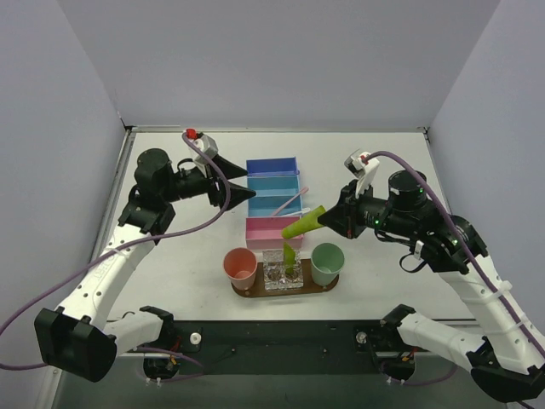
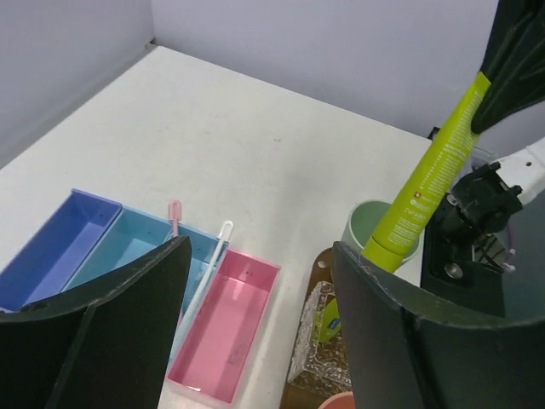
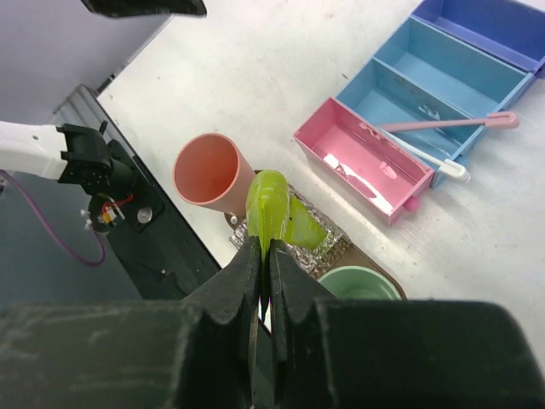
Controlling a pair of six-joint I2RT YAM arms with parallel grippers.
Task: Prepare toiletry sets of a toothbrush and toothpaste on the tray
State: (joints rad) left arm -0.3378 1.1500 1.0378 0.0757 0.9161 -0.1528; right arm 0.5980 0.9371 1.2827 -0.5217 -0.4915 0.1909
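White tabletop (image 1: 383, 170) fills the middle of the frame. At centre, the right gripper (image 1: 326, 219) pinches a toothpaste tube (image 1: 303, 225) by its tail, cap angled toward the clear holder (image 1: 283, 277) on the tray (image 1: 247, 293), seemingly to drop it in. Upper left of centre, the left gripper (image 1: 249, 184) hangs wide above the bins (image 1: 272, 166), near the toothbrushes (image 1: 294, 201).

a white table (image 1: 170, 162) enclosed by plain pale grey walls (image 1: 281, 60).
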